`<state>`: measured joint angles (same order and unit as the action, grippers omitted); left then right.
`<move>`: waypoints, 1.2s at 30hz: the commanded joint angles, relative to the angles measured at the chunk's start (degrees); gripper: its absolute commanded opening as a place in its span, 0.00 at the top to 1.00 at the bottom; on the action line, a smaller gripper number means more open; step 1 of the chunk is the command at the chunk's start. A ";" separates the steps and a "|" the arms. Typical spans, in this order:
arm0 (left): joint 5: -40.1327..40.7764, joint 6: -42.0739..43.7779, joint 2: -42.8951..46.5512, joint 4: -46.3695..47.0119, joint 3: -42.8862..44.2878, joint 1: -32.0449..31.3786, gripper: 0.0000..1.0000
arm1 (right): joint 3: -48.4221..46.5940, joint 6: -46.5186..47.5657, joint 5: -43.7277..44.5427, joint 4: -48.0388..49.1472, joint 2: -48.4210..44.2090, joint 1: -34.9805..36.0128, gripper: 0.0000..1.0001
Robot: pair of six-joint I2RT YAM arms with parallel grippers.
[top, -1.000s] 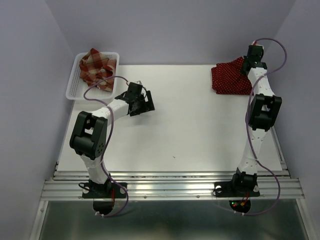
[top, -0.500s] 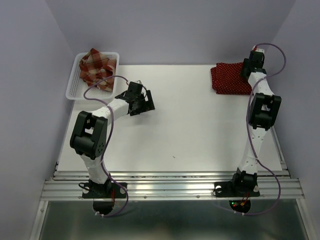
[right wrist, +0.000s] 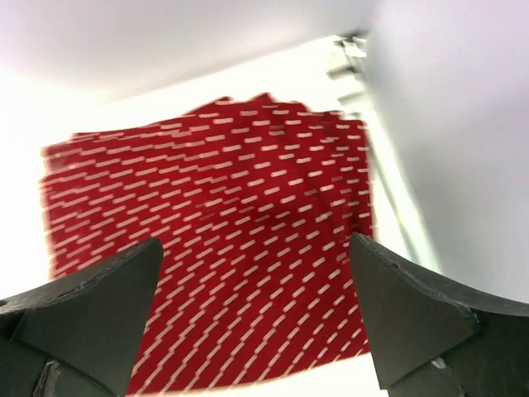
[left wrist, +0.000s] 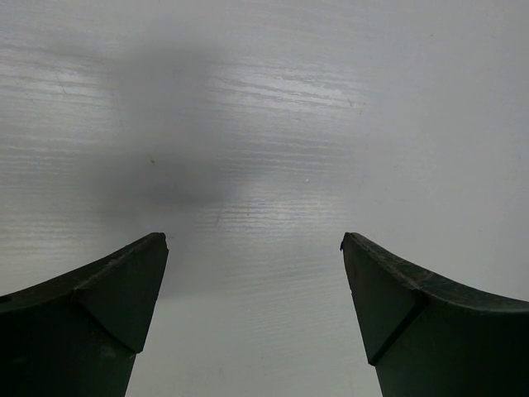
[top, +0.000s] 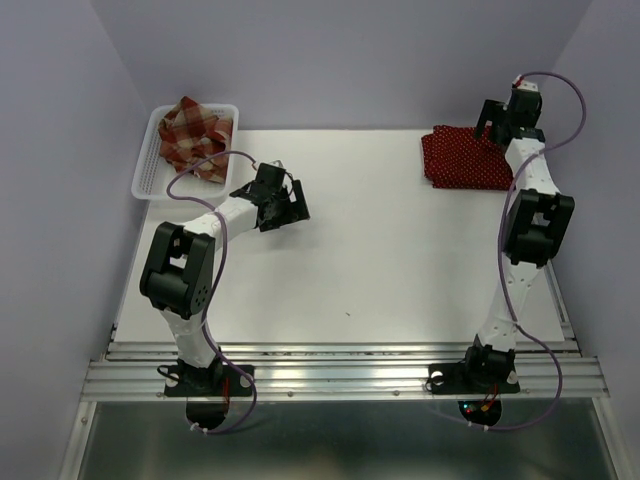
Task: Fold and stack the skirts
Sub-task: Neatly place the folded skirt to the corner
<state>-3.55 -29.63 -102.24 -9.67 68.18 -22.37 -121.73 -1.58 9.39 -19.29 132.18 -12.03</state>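
From above, the left pincer [top: 287,206] hangs low over the table [top: 380,250], jaws apart and empty. The plaid skirt [top: 195,135] lies crumpled in the white basket [top: 148,170], off to the pincer's far left. The right pincer [top: 492,122] hovers over the far right edge of the folded dotted red skirts [top: 458,160], not gripping them.

In the left wrist view both fingers [left wrist: 91,314] stand wide, with only bare tabletop between and beyond them.

In the right wrist view the fingers [right wrist: 83,322] are spread wide and hold nothing. The dotted cloth lies flat directly below and ahead, blurred, with layered edges showing at its far right corner.
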 commanded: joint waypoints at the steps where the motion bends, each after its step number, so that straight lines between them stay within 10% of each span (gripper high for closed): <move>1: 0.65 0.36 3.53 0.71 1.87 0.40 0.01 | 3.25 -4.82 -13.76 0.04 -7.11 -0.18 0.00; 17: 1.09 2.03 1.78 1.14 3.27 0.48 0.01 | -13.88 -6.06 -20.03 4.07 12.57 -0.18 0.00; 36: 1.44 3.08 1.07 1.24 7.49 0.48 0.01 | -9.32 -6.50 -13.96 16.22 6.54 -0.18 0.00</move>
<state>-3.11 -28.29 -103.46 -8.38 71.55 -22.37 -131.55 -8.36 -5.78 -6.85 147.24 -11.99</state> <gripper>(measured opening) 0.986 0.995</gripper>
